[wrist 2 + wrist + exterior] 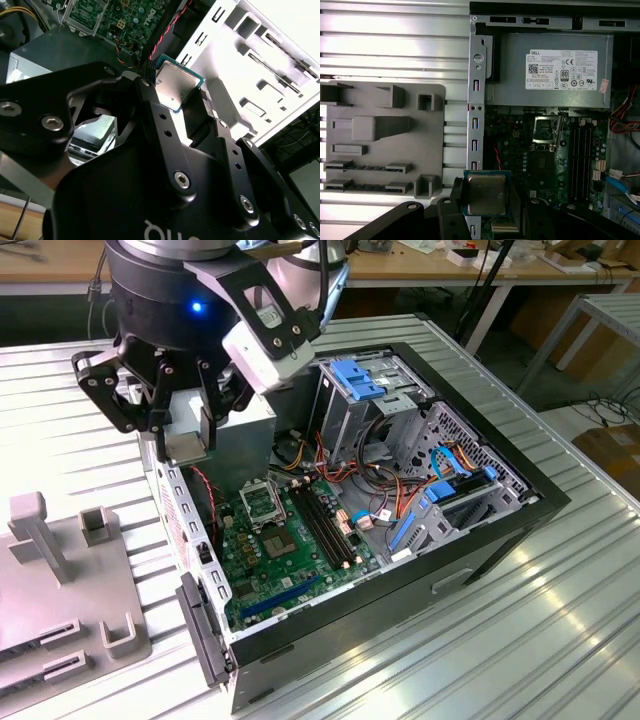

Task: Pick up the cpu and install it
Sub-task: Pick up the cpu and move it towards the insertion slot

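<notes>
**Item held.** The cpu (pixel 486 194) is sitting in your gripper (pixel 186 440), with its silver-grey top facing the first wrist camera and a green edge showing around it. The fingers (pixel 148 95) are pinching narrowly on two opposite edges of the chip. In both wrist views it is lying flat between them, with no visible tilt.

**Position.** You are holding the chip in the air, clear of every surface. It is hanging about over the wall-side edge of the motherboard (pixel 530 165), at the exterior view's left of the open computer case (pixel 500 530). The grey power supply (pixel 555 70) is near it. The socket (pixel 547 129) is lying well apart from the chip, further in on the board and just beside the memory slots (pixel 580 150). Red and black wires (pixel 496 152) are running close to the case wall below the gripper. The grey fixture tray (pixel 380 140) is resting on the ribbed table (pixel 560 640) outside the case.

**Stage, as judged.** The pick-up is done and you are in the carry. The install is not yet done. The socket is showing a dark centre inside its metal frame, but whether its retaining plate is standing open cannot be told.

**What seating calls for.**
- Centre the chip squarely over the socket.
- Match its corner orientation to the socket.
- Lower it level, with no sideways force.
- Keep the fingers clear of the wires and the socket frame.
</notes>
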Robot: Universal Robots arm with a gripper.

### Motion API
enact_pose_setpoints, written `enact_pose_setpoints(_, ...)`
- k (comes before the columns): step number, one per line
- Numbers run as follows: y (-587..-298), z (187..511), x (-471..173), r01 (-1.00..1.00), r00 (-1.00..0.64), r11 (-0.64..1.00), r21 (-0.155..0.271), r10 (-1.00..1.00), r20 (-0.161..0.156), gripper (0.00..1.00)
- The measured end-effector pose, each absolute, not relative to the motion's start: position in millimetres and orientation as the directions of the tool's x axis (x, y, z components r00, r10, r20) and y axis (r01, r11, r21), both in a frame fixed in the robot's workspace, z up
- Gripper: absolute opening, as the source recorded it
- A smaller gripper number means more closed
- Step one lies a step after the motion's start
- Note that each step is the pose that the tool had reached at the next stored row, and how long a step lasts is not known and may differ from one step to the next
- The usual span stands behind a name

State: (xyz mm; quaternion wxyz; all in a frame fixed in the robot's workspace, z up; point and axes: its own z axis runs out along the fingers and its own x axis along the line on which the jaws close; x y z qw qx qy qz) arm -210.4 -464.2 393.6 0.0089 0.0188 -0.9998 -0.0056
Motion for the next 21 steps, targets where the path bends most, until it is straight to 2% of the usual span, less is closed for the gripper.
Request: enact_pose_setpoints(21, -466, 393, -197, -0.037, -0.999, 0.999, 0.012, -0.038, 0.018, 0.47)
